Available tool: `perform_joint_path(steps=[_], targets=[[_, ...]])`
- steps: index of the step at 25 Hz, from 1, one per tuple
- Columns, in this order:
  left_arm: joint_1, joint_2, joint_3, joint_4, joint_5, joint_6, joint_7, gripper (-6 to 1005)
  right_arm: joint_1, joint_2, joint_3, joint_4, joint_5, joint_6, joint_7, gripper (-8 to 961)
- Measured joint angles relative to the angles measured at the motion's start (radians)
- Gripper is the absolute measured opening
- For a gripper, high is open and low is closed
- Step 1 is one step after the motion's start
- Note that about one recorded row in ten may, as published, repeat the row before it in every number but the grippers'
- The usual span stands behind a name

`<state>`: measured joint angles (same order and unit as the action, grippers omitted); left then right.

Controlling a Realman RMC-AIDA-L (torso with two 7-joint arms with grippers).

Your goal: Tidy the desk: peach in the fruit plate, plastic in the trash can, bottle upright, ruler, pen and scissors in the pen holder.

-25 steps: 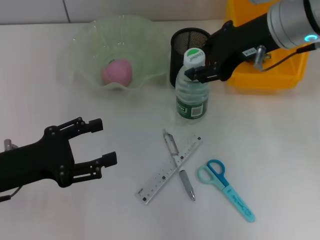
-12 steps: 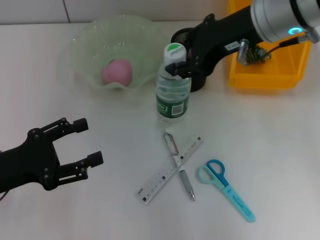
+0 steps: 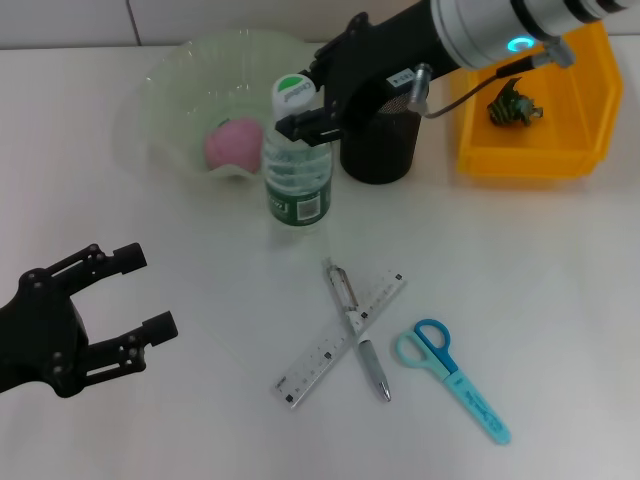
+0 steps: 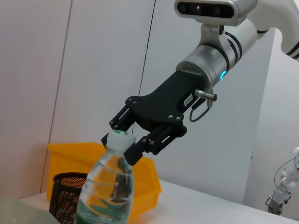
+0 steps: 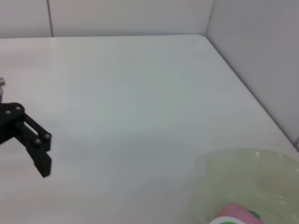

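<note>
Two arms visible: right gripper point(image 3: 300, 112) clenched on bottle point(image 3: 296, 160) neck, carrying it upright above desk point(image 3: 560, 300) just beside fruit plate point(image 3: 180, 70), likely so it stands stable. Left gripper point(image 3: 130, 295) spread wide, idle near-left, well apart.

Your right arm covers part of the pen holder point(image 3: 380, 140). The pen point(image 3: 358, 330) passes over the ruler point(image 3: 341, 339). The left arm runs off the frame's edge.

Path to pen holder point(image 3: 380, 140) blocked by bottle point(image 3: 296, 165) and right gripper point(image 3: 312, 108); open desk point(image 3: 200, 260) left beside ruler point(image 3: 340, 338).
</note>
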<state>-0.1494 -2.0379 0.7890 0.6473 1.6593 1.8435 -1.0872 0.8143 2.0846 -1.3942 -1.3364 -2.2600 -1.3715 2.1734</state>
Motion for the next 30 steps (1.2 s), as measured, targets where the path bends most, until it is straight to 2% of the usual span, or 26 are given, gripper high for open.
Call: perform_joint_path(steps=[11,21,30], targets=[[0.003,0.001,-0.002,-0.003,0.002,0.003,0.0,844,0.082,0.003,-0.086,0.08,0.041,0.072,0.021,443],[0.009,0.001,-0.002,0.0,0.002,0.003,0.0,844,0.19,0.006,-0.141,0.273,0.076,0.2,0.019,443],[0.006,0.001,-0.003,0.0,0.002,0.002,0.0,844,0.209,0.007,-0.158,0.318,0.081,0.235,0.014,443]])
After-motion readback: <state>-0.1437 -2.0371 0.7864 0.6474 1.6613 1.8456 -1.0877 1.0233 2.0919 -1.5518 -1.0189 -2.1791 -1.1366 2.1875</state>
